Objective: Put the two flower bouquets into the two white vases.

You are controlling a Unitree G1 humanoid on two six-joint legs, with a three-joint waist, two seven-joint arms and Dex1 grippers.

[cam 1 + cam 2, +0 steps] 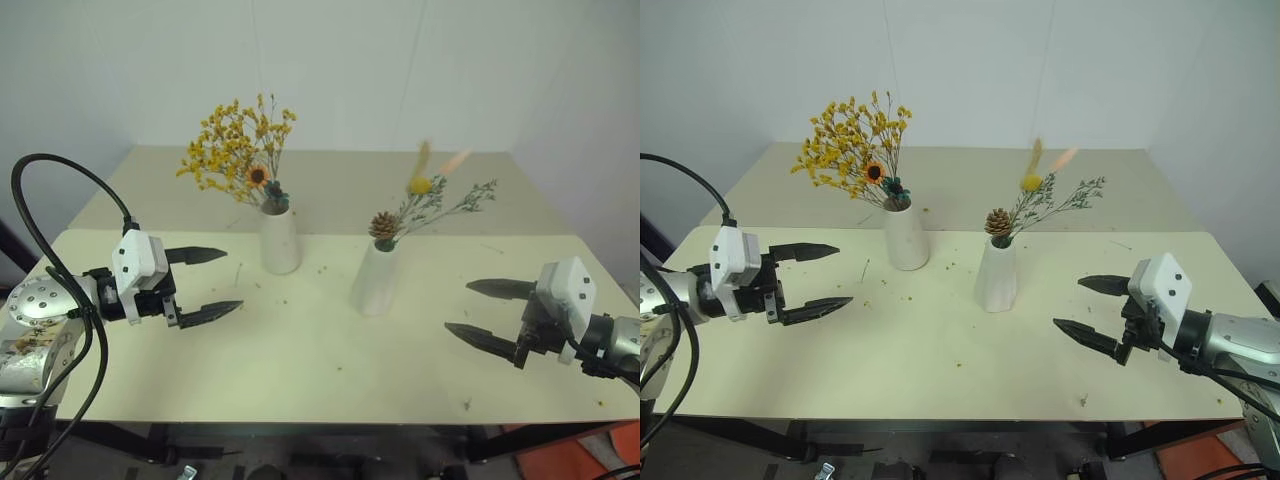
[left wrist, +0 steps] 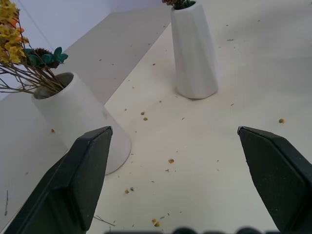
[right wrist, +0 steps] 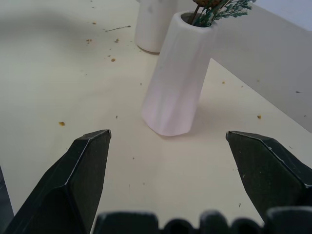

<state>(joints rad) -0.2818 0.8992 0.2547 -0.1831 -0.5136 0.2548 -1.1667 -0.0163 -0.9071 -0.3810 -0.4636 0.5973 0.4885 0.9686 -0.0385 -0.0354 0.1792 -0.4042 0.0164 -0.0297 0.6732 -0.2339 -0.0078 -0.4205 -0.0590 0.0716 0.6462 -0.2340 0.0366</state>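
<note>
Empty tools [image 1: 210,284], bouquets [image 1: 240,150] in vases [image 1: 280,240]

On the pale cream counter [image 1: 300,360], the matte white cylinder vase [image 1: 280,240] stands upright holding the bushy yellow-orange bouquet with an orange sunflower [image 1: 240,150], and just to its right the matte white cone-shaped vase [image 1: 376,280] stands upright holding the sparse grey-green bouquet with a brown pinecone [image 1: 425,205].

Yellow-orange bouquet [image 1: 238,148], grey-green sprigs [image 1: 440,205] with brown pinecone [image 1: 384,224]; white vases [image 1: 280,238], cream table [image 1: 300,350].
</note>
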